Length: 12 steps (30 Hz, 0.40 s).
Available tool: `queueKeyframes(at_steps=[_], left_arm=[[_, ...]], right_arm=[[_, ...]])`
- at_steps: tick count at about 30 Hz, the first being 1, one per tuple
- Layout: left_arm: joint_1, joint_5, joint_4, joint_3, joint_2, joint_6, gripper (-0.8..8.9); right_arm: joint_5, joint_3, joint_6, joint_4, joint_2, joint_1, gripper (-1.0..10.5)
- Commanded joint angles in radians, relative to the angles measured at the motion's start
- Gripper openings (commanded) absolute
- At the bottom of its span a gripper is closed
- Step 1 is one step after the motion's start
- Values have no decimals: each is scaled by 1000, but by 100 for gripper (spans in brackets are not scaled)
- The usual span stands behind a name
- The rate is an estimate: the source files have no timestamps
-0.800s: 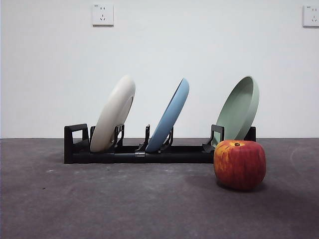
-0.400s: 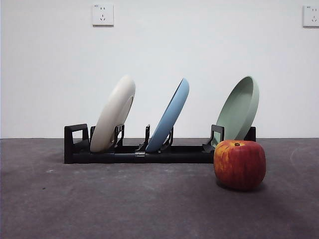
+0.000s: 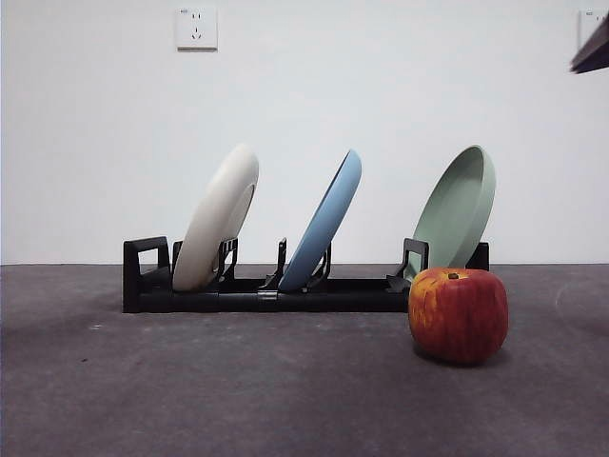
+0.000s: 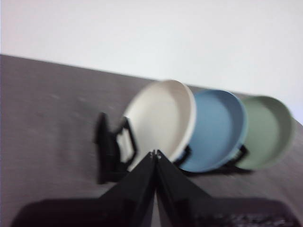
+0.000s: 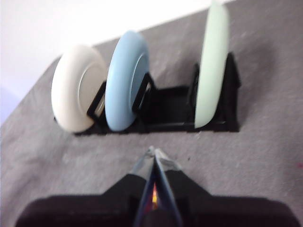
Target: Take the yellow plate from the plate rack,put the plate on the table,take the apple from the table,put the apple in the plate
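The yellow plate (image 3: 219,217) leans in the left slot of the black plate rack (image 3: 276,290), at the end with the loop piece. The red apple (image 3: 458,314) sits on the grey table (image 3: 238,390) in front of the rack's right end. In the left wrist view my left gripper (image 4: 155,152) is shut and empty, short of the yellow plate (image 4: 161,120) and the plate rack (image 4: 111,151). My right gripper (image 5: 154,150) is shut and hangs apart from the plate rack (image 5: 165,116) and the yellow plate (image 5: 75,94). A red-orange sliver shows in the slit between its jaws.
A blue plate (image 3: 326,221) stands in the middle slot and a pale green plate (image 3: 460,208) in the right one. A black arm tip (image 3: 592,48) shows at the front view's top right corner. A white wall with sockets (image 3: 196,28) stands behind the table.
A black arm tip has come into the top right corner of the front view. The plates, the rack and the apple have not moved.
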State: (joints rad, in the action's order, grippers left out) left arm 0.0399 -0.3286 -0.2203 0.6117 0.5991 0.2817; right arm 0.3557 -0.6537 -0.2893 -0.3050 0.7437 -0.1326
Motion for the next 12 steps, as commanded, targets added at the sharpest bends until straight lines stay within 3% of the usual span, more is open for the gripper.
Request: queueKeyframes(at_steps=[1,6,8,10,12], left_arm=[[-2,-99,-15,81,132,2,-5],[1,-224,-68,249,358,-51,0],[12,-230,-104,324,447,-51,11],[27,-228,-137,394,523,-57,112],[42,-226,-164,462,594,-75,247]], right_arm=[[45,-62,63,-42,79,0,0],[115,-156,109,-122,191,0,16],[117,-184,109,-133,222,-1,110],[117,-206,109,-140,243,-1,226],[117,-220,109,-142,257,-1,262]])
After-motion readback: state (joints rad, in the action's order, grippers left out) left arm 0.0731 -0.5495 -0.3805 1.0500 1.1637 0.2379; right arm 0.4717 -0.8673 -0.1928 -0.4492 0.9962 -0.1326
